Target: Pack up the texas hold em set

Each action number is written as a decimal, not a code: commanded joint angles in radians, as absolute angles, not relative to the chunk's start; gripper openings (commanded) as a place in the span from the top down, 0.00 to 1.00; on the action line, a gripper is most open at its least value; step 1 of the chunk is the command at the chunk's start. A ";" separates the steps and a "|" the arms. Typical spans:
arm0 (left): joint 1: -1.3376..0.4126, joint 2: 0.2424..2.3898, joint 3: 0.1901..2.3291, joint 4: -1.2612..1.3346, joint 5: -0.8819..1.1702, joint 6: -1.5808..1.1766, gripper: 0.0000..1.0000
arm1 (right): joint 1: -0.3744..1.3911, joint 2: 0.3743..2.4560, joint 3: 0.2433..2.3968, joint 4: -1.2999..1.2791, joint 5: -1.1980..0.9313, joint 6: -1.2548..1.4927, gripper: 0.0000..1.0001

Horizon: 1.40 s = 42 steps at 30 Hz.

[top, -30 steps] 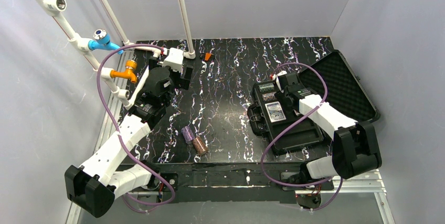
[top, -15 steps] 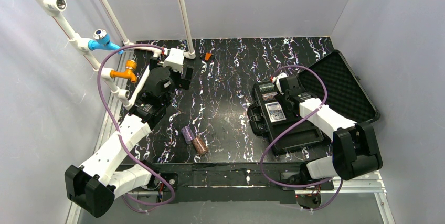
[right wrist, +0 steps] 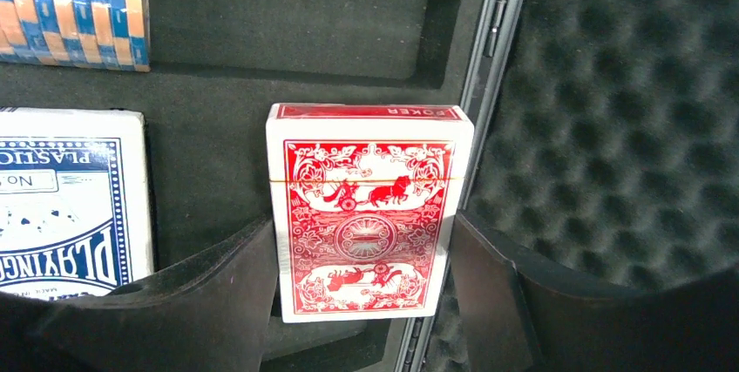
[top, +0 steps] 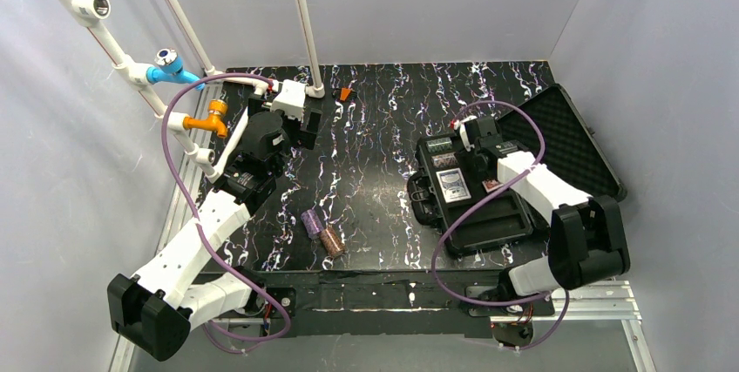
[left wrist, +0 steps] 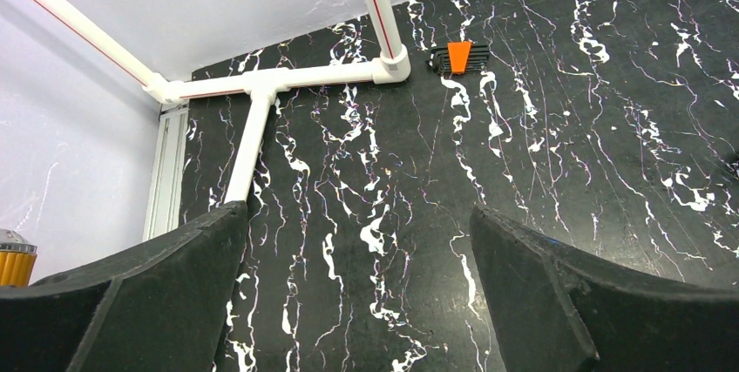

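Red deck clamped in right gripper, fingers pressing both long edges, low over the case base by its hinge, just right of blue deck. Swung a little toward the lid over the last second, baring the deck to the overhead view. Not yet seated, so probably lowering and release to come. Reads POKER along red deck's far edge; PLAYING, PLASTIC, No on blue deck, upside down. Blue-orange chips slotted beyond blue deck. Left of case, on the table: purple stack, brown stack, unpacked. Far left of case: left gripper spread wide, holding nothing.
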<state>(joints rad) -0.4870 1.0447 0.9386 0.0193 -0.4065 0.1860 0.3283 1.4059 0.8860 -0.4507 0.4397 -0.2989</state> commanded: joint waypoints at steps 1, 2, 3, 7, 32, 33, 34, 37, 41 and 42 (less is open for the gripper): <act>-0.491 1.041 0.935 0.037 -0.412 0.190 0.01 | 0.368 1.508 0.986 -0.520 0.163 -0.137 0.55; -0.492 1.041 0.935 0.038 -0.413 0.190 0.01 | 0.373 1.533 1.003 -0.539 0.158 -0.125 0.55; -0.492 1.040 0.936 0.038 -0.413 0.191 0.01 | 0.381 1.552 1.015 -0.550 0.159 -0.117 0.55; -0.491 1.040 0.936 0.039 -0.414 0.195 0.01 | 0.411 1.579 1.017 -0.547 0.167 -0.099 0.54; -0.491 1.051 0.940 0.037 -0.416 0.210 0.01 | 0.416 1.568 1.075 -0.647 0.169 -0.048 0.47; -0.491 1.050 0.940 0.038 -0.417 0.210 0.01 | 0.416 1.574 1.081 -0.656 0.166 -0.043 0.43; -0.492 1.050 0.940 0.038 -0.417 0.211 0.01 | 0.416 1.579 1.087 -0.669 0.166 -0.037 0.36; -0.491 1.051 0.940 0.038 -0.417 0.212 0.01 | 0.415 1.585 1.110 -0.697 0.175 -0.021 0.21; -0.492 1.052 0.940 0.037 -0.419 0.215 0.01 | 0.416 1.565 1.149 -0.718 0.184 -0.010 0.11; -0.491 1.053 0.940 0.037 -0.419 0.215 0.01 | 0.416 1.557 1.161 -0.723 0.187 -0.007 0.05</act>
